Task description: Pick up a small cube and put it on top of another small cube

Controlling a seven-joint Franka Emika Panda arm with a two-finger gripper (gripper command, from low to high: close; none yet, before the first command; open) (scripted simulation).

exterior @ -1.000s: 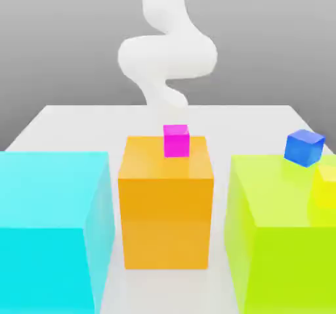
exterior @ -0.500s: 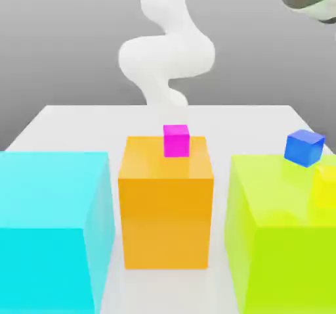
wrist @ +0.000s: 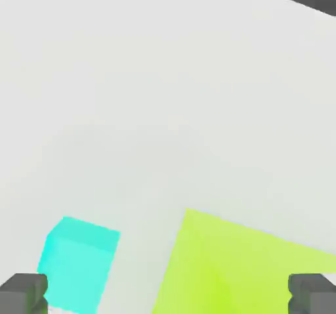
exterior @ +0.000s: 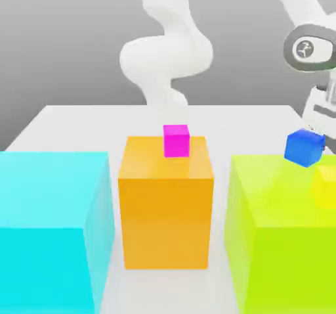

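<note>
Three small cubes: blue cube (exterior: 304, 147) on the lime block (exterior: 275, 227), at its far edge; yellow cube also on the lime block; magenta cube (exterior: 176, 140) at the orange block (exterior: 167, 204)'s far edge.
Gripper (wrist: 168, 293): jaws spread wide, empty, behind lime block.
Handling: likely light, rigid, smooth; pinch opposite flat faces.

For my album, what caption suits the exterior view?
Open gripper behind blue cube on lime block; magenta cube tops orange block.

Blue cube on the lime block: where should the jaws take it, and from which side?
Come straight down from above and close the open gripper on two opposite upright faces of the blue cube. It sits on the lime block's top near the far edge, turned corner-on to the exterior view, so the wrist probably needs turning to square with its faces.
</note>
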